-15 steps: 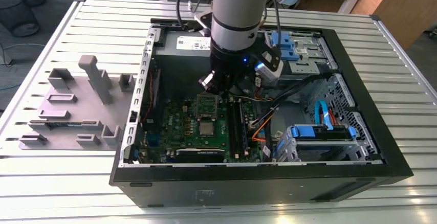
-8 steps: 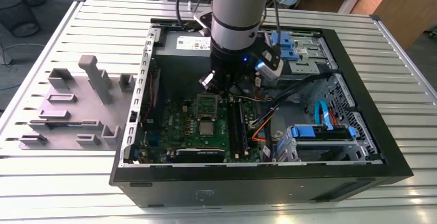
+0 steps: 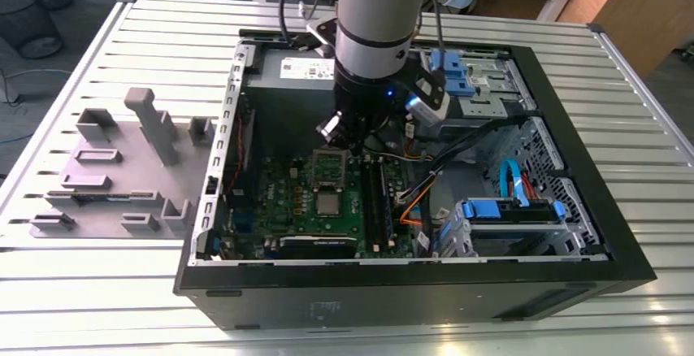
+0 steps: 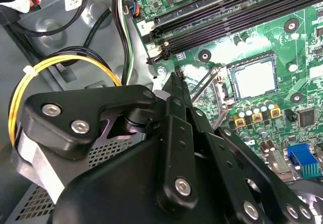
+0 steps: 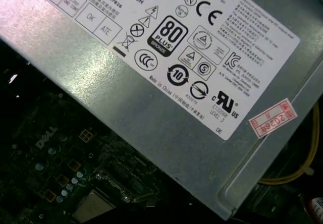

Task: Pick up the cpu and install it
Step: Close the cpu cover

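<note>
Inside case [image 3: 607, 234], cpu [image 4: 255, 77] sits socketed (pincer [image 4: 177, 80] grip unclear, above).

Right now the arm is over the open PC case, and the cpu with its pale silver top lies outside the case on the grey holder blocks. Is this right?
Not quite. The cpu lies inside the PC case, in its socket on the green motherboard, not on the grey holder blocks. The second wrist view shows this. The arm is indeed over the open case.
</note>
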`<state>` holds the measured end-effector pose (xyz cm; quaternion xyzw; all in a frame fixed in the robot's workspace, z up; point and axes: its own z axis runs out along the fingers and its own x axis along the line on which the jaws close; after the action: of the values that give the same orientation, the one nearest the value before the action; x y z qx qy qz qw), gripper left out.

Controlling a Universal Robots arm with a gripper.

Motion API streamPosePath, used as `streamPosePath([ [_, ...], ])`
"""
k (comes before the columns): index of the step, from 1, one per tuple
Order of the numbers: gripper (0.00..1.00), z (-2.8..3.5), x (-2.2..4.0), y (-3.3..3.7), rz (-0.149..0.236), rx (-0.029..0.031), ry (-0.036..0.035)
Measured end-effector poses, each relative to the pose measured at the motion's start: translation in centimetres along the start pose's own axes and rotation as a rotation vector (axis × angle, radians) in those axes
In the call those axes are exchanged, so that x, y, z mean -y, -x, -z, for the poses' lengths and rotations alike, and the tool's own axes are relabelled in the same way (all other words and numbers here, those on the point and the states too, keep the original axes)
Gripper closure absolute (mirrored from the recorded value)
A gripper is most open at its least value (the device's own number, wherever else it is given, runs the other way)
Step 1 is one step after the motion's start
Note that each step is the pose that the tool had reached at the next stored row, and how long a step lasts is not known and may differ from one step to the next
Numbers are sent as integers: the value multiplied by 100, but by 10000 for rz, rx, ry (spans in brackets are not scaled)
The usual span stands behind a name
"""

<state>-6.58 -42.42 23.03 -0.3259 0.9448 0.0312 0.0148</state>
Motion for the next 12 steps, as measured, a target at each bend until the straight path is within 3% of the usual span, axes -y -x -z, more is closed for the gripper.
streamPosePath([
  [12, 89, 0, -31, -21, 101, -2, 6],
])
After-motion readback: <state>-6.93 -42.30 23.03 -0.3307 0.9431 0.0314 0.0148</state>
